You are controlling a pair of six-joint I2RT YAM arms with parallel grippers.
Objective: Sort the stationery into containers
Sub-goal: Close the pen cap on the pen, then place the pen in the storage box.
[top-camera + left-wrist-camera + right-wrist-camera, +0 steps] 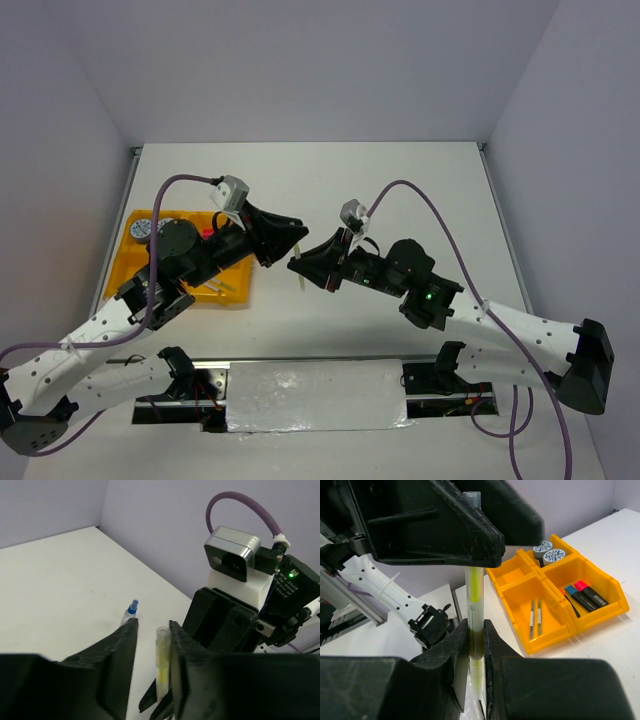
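Top external: the left claw [290,243] and the right claw [300,266] are seen tip to tip above the bench [400,190], just right of the yellow tray [128,255]. A pale pen [300,280] hangs between them, clear of the surface. 2 round tins [141,229] can be made out in the tray's far-left compartment. Much of the rest is hidden by the left arm.

Left wrist: the left claw's fingers are spread, with the pen's upper end standing between them. It lies against 1 finger and a gap shows on the other side, so no grip is judged to be made yet. A small blue-capped bottle [130,611] lies on the bench beyond the fingertips.

Right wrist: the pen is pinched upright between the right claw's fingers. Behind it, the tray's 4 compartments are seen. The tins share 1, the markers [585,594] with blue and pink caps lie in another, and 2 thin pens [535,617] lie in a third.

The sorting is judged well advanced. A hand-over of the pen seems to be under way. The pen and the bottle are the items seen outside the tray.
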